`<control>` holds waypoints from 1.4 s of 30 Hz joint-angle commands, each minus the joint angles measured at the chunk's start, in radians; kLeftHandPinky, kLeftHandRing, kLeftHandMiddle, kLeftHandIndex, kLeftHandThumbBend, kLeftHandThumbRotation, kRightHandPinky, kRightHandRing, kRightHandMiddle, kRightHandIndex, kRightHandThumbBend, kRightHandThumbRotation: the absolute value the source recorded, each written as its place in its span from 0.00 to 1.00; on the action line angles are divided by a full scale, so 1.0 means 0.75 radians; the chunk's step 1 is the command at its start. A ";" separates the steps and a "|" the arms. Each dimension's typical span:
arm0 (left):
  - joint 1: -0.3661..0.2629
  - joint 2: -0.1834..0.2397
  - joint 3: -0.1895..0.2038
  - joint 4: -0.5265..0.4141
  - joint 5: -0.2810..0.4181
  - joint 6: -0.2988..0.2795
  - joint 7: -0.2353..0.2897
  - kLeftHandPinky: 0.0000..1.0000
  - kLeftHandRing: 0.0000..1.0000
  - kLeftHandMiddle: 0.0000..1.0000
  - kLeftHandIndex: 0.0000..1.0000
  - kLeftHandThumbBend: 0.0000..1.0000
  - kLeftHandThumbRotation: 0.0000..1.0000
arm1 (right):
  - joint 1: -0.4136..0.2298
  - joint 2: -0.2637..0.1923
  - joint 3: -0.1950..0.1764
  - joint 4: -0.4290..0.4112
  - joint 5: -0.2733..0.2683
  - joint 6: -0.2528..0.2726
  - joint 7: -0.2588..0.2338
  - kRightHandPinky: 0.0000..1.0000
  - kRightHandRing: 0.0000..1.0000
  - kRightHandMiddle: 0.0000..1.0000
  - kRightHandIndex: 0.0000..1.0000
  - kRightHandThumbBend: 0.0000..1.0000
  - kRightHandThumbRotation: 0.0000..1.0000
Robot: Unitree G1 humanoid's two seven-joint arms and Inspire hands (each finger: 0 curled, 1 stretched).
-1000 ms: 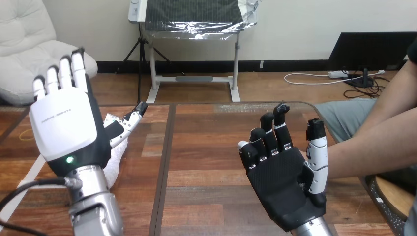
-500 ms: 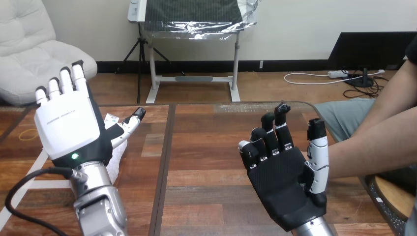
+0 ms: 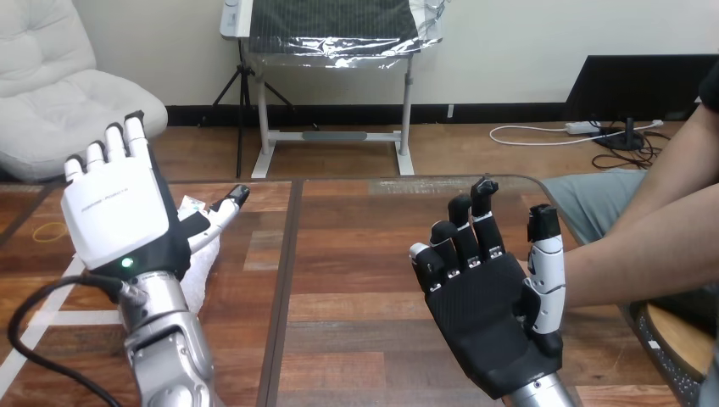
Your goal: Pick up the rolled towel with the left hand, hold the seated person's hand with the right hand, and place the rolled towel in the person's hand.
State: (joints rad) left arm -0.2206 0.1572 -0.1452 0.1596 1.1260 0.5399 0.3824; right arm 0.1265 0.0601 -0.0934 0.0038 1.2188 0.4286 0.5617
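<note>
**A:** quick q, where's the rolled towel (image 3: 202, 267) rn? can't spot it.

**B:** it's lying on the table (image 3: 356, 254). Left hand (image 3: 114, 216) is right in front of the towel and covers most of it, so only a white strip shows by the thumb. Fingers are straight and spread, nothing in them. Can't tell if it's touching the towel.

**A:** and the other one?

**B:** right hand (image 3: 492, 314) is well off to the towel's right, palm facing the camera, fingers loose, empty. The person's forearm (image 3: 644, 254) is farther right of the towel. Their hand is hidden behind the thumb, so no idea abt contact.

**A:** grip tips?

**B:** imo it's light, soft terry and squishy, not slippery, and it won't break. The risk is it unrolling. I'd wrap fingers + thumb round the middle of the roll and squeeze firmly. Don't pinch an end or a loose flap.
</note>
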 commanded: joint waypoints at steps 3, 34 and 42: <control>-0.152 0.039 -0.022 0.098 -0.031 0.022 -0.011 0.93 0.93 0.95 0.96 0.88 0.80 | -0.096 0.079 -0.027 0.002 0.014 0.003 0.024 0.31 0.48 0.57 0.58 0.66 0.26; -0.461 0.078 -0.060 0.696 -0.308 0.062 -0.020 0.93 0.94 0.96 0.97 0.92 0.78 | -0.087 0.074 -0.037 -0.013 0.003 0.007 0.023 0.33 0.48 0.57 0.58 0.66 0.27; -0.513 0.086 -0.085 0.825 -0.364 0.050 -0.008 0.91 0.93 0.95 0.96 0.93 0.77 | -0.085 0.071 -0.042 -0.015 0.013 0.015 0.017 0.33 0.48 0.57 0.58 0.65 0.27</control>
State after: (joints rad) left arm -0.5062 0.1890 -0.1865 0.7228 0.8651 0.5912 0.3505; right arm 0.1165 0.0609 -0.1025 0.0047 1.2129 0.4377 0.5617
